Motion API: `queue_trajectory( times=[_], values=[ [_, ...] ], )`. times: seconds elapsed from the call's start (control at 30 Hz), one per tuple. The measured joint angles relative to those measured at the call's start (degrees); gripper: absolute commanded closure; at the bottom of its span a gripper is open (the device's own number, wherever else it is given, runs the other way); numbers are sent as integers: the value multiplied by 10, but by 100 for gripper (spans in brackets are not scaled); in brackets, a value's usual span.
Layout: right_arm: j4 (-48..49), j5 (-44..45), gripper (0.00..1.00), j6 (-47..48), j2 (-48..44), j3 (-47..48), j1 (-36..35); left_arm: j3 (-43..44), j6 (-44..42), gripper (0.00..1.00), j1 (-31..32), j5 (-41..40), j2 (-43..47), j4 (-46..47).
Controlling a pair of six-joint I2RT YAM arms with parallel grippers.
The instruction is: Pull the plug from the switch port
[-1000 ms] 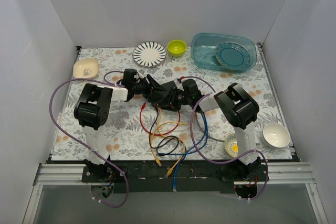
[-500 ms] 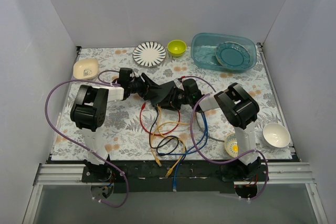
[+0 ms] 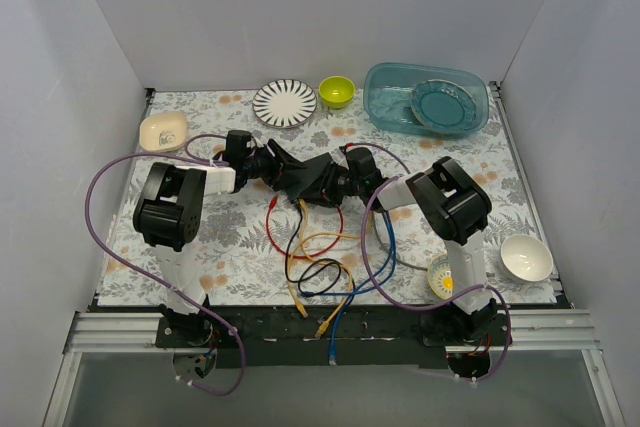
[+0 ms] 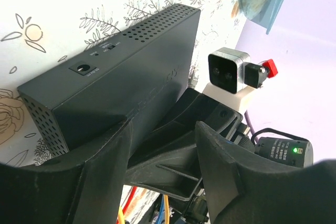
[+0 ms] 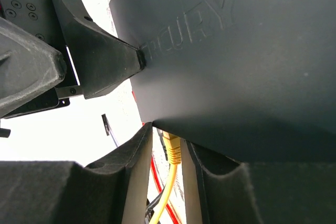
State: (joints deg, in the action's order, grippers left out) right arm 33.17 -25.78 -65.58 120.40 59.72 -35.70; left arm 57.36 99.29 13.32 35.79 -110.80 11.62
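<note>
Left tool (image 4: pixel 164 129), arm reaching inward, clamped the tilted matte-black switch (image 4: pixel 131 72); right tool (image 5: pixel 169 139) straddled its seated yellow plug (image 5: pixel 173 153); whether it gripped was unclear.

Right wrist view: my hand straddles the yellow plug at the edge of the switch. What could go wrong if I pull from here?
1. The right hand does not look tight on the yellow plug. Slivers of light show beside it, so a pull now may slide down the cable.
2. The left hand grips the switch near one end only, so a hard pull could twist it loose.
3. The loose cables below look tangled and may snag.
</note>
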Motion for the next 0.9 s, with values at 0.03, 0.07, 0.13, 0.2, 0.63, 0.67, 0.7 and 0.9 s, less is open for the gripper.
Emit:
queue_trajectory(
  times=[0.03, 0.07, 0.13, 0.2, 0.63, 0.67, 0.7, 0.9],
  values=[
    [0, 0, 66, 0, 2, 3, 0, 0, 0, 47, 0, 0, 0, 0],
    [-1, 0, 66, 0, 4, 5, 0, 0, -1, 47, 0, 0, 0, 0],
    [-2, -2, 66, 0, 7, 9, 0, 0, -2, 47, -1, -1, 0, 0],
    [-2, -2, 66, 0, 8, 10, -1, 0, -4, 47, -2, -2, 0, 0],
    [-1, -8, 62, 33, 9, 10, -5, -3, -10, 47, -1, -3, 2, 4],
    [-1, -8, 62, 35, 9, 10, -5, -3, -10, 47, -1, -2, 2, 4],
    [-1, -8, 62, 37, 9, 10, -5, -3, -10, 48, -1, -2, 2, 4],
    [-8, -10, 62, 42, 9, 13, -5, -3, -12, 47, -1, -2, 2, 4]
  ],
)
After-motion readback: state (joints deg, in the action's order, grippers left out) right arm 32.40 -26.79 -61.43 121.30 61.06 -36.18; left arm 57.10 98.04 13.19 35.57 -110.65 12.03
